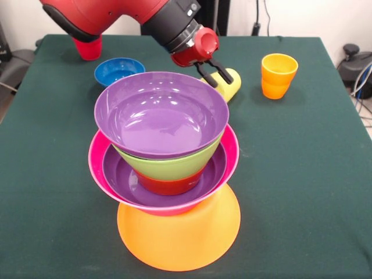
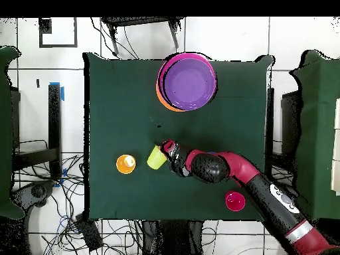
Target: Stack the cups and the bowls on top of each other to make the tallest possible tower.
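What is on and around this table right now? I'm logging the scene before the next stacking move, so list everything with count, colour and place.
tower: one pile, upturned orange bowl as base, then hot pink, purple, red-orange, lime green, purple on top; at the table's near side in the front view.
blue bowl: one, upright, alone on the table beyond the tower.
red cup: one, at the far side, partly hidden by the arm.
orange cup: one, upright, far right in the front view.
pale yellow cup: one, lying on its side at the gripper.
table: one, dark green cloth.
cables: several, on the floor around the table.
gripper: one, black fingers at the yellow cup; grip unclear.
arm: one, red and black.
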{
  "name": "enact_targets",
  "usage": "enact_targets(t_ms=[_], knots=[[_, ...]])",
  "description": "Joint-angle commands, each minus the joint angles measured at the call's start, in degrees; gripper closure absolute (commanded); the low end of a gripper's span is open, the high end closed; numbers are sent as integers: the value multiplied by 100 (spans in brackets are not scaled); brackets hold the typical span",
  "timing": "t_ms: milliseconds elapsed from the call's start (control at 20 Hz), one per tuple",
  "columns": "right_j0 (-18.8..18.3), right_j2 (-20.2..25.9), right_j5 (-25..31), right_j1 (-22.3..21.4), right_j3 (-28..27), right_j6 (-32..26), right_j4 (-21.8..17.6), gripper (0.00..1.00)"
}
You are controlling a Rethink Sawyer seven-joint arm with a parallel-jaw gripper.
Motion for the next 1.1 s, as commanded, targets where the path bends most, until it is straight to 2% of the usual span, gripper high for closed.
enact_targets(t_ms=[50, 350, 1100], knots=[[155, -565, 288, 341, -135, -1815, -565, 0], [157, -607, 107, 397, -172, -1772, -679, 0], [151, -697, 296, 666, -284, -2014, -736, 0]])
